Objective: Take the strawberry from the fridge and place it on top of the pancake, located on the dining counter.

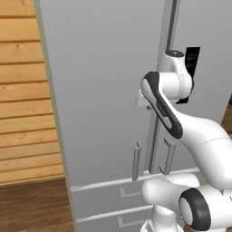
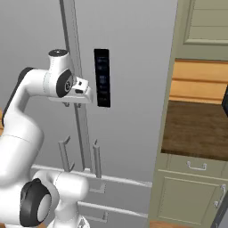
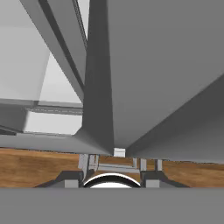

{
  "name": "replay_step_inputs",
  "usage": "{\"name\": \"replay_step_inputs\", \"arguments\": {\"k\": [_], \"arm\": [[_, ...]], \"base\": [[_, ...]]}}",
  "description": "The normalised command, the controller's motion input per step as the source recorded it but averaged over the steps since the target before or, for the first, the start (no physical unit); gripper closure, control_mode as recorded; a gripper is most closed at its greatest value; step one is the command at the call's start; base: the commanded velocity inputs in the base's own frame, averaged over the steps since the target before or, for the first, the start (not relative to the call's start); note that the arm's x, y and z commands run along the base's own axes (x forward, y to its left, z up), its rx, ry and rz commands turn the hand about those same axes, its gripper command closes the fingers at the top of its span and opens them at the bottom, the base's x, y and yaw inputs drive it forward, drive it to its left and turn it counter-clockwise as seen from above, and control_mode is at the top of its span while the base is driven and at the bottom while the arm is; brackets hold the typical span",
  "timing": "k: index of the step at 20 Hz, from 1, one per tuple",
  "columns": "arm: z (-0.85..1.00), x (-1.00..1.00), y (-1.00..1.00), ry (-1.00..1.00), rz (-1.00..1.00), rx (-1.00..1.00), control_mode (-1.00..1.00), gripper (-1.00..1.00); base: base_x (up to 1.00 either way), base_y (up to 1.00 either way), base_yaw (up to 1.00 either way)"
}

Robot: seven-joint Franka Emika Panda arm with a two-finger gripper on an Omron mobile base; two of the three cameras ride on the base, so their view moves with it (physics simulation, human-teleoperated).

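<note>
The fridge point(image 1: 104, 90) takes up most of the base views, both upper doors closed, so no strawberry anywhere in sight. The gripper point(image 2: 80, 103) is well above the long bar handles point(image 2: 73, 53) — no handle between the jaws.
</note>
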Motion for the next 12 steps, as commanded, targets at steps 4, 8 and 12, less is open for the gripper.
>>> {"name": "replay_step_inputs", "arguments": {"k": [4, 8, 12], "arm": [[0.00, 0.00, 0.00, 0.00, 0.00, 0.00, 1.00, -1.00], [0.00, 0.00, 0.00, 0.00, 0.00, 0.00, 1.00, -1.00], [0.00, 0.00, 0.00, 0.00, 0.00, 0.00, 1.00, -1.00]], "base": [[-0.19, -0.02, 0.00], [-0.69, -0.17, -0.03], [-0.66, -0.19, -0.04]]}}
